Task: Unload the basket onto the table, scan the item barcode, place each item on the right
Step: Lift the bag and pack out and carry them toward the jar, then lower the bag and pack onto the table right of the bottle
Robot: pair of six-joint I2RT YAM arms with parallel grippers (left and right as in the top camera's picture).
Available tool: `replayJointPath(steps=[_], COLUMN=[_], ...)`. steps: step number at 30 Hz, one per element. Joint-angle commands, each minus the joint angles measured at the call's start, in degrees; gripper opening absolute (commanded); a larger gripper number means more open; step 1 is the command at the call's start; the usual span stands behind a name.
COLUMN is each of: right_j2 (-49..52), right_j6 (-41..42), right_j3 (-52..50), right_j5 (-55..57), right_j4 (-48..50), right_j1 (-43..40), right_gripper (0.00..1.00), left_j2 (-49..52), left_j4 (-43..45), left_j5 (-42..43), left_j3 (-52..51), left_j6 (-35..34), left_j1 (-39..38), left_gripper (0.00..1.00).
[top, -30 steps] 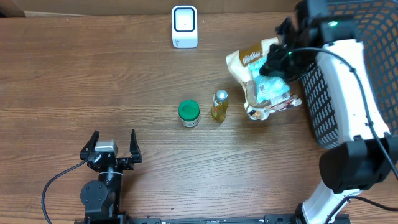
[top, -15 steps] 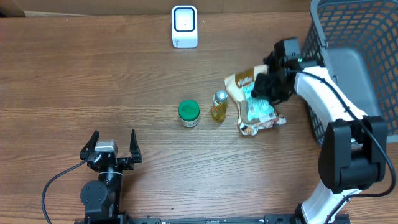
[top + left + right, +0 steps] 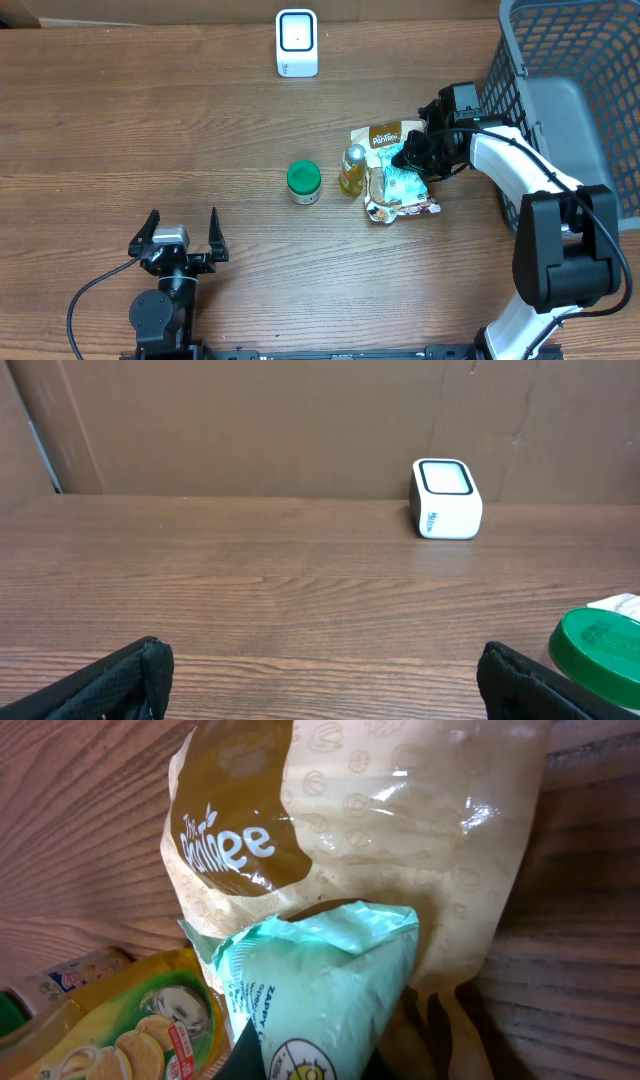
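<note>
Overhead and wrist views, barcode-scanning task. Within the last second the right gripper [image 3: 414, 154] has carried the snack bags [image 3: 393, 180] away from the basket [image 3: 560, 60] at the far right, leftward and nearer. They now lie on the table [image 3: 150, 120], just beside the small bottle [image 3: 352, 168], with the green-lidded jar [image 3: 303, 182] further left.

The right gripper is clenched. In the right wrist view it appears to pinch the lower end of the mint-green bag [image 3: 320, 980], which lies over the brown-and-cream bag [image 3: 400, 820]. The left gripper [image 3: 181, 228] rests near left, jaws spread wide and empty, unmoved.

The white scanner [image 3: 297, 42] stands at the far edge, well apart from the bags, so the item is probably out of the basket but not yet presented. No barcode shows in any view.

Legible writing: a small "The" above larger white lettering ending in "ee" on the brown panel. Fine print beginning "ZAPPY" runs along the mint-green bag. The small yellow bottle [image 3: 130, 1020] at lower left shows pictured crisps, its text unreadable.
</note>
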Motion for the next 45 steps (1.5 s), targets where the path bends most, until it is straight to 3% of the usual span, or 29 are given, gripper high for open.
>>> replayJointPath(steps=[1, 42, 45], right_j2=[-0.2, -0.2, -0.2], right_j6=[2.8, 16.2, 15.9], right_j3=[-1.8, -1.8, -1.8], right_j5=[1.6, 4.6, 8.8], right_j4=[-0.5, 4.9, 4.7], right_j1=[1.4, 17.1, 17.1], right_gripper=[0.04, 0.05, 0.14], left_j2=[-0.5, -0.5, -0.5], left_j4=[0.0, 0.0, 0.0], left_j5=[-0.3, -0.3, -0.3], left_j3=[-0.2, -0.2, -0.2], left_j6=[0.1, 0.1, 0.1], left_j1=[0.3, 0.3, 0.3], left_gripper=[0.99, 0.99, 0.99])
